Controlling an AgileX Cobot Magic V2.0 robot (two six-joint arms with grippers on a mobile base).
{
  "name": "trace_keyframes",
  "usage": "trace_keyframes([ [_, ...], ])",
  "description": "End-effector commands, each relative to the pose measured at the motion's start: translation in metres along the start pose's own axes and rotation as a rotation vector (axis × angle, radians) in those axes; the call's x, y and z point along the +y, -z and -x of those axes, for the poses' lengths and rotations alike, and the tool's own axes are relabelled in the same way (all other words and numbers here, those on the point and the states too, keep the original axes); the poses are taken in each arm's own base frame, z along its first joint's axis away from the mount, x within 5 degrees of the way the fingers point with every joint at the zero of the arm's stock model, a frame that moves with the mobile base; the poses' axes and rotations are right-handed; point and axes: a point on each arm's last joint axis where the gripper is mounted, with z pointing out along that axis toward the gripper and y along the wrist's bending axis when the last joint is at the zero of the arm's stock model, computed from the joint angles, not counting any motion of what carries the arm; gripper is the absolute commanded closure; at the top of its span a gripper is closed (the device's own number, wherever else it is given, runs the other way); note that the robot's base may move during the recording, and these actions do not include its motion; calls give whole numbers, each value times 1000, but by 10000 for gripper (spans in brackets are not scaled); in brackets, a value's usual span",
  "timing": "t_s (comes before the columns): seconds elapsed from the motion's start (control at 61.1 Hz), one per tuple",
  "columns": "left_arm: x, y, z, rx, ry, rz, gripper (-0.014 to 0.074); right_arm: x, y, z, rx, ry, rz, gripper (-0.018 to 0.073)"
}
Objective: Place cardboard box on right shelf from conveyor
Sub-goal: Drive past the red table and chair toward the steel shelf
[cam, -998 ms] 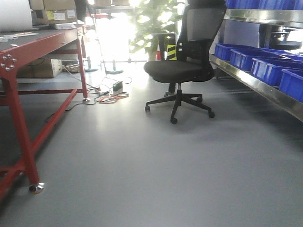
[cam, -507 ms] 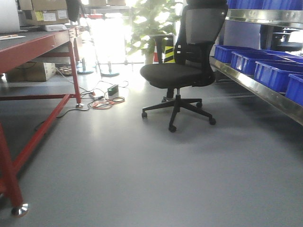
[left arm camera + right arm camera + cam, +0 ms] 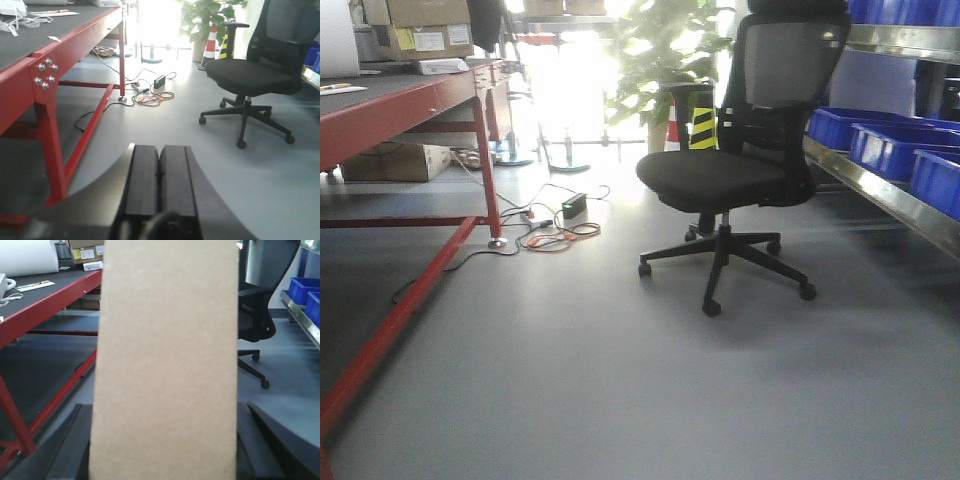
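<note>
The cardboard box [image 3: 165, 360] fills the middle of the right wrist view, a plain tan face standing upright. My right gripper [image 3: 165, 445] is shut on it, one dark finger [image 3: 70, 450] at its left side and the other at its right. In the left wrist view my left gripper [image 3: 160, 150] is shut, its two black pads pressed together with nothing between them, hanging above the grey floor. The conveyor is out of view.
A black office chair [image 3: 725, 180] stands on the grey floor ahead to the right. A red-framed table [image 3: 410, 100] runs along the left, cables [image 3: 555, 230] by its far leg. A steel rack [image 3: 880, 195] with blue bins [image 3: 890, 145] lines the right edge.
The front view has shifted: the chair now sits further right and looks larger, and the red table's near leg has slid out of the left edge.
</note>
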Motion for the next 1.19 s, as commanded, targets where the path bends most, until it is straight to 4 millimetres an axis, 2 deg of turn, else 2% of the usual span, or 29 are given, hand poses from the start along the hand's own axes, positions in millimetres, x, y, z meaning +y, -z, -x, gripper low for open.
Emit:
trace_keyframes([
  [0.0, 1, 1, 5, -93, 5, 5, 712, 2, 1, 16, -106, 11, 6, 379],
  [1.178, 1, 1, 5, -93, 5, 5, 712, 2, 1, 16, -106, 11, 6, 379],
])
